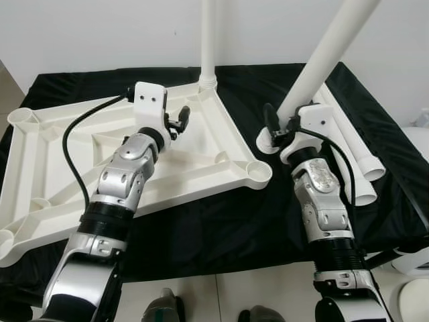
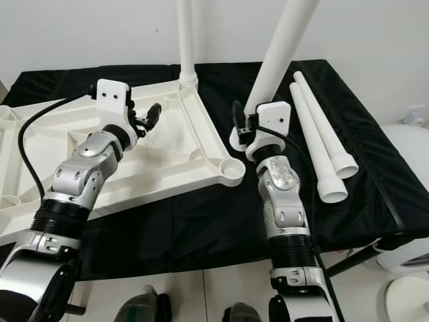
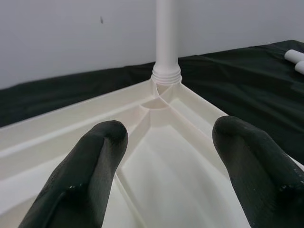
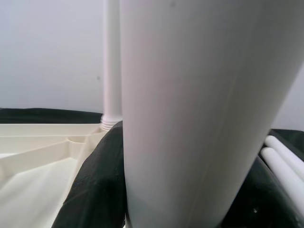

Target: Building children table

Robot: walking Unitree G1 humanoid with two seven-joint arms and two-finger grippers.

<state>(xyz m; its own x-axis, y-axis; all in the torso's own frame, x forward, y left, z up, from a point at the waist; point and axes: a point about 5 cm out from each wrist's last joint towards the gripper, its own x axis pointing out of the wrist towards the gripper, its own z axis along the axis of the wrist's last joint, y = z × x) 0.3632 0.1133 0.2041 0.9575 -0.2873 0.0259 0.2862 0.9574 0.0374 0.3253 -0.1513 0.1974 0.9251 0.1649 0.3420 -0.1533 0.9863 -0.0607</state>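
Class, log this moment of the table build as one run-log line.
left gripper: open, over tabletop | right gripper: shut on held leg | fitted leg: upright in corner socket | spare legs: lying on black cloth

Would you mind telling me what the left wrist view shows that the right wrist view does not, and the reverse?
Left wrist view alone: the left gripper, fingers apart over the white tabletop, holding nothing. Right wrist view alone: the right gripper clamped on a white leg, with two spare legs lying beside it. Both share the upright leg already fitted in the tabletop's corner, and the black cloth.
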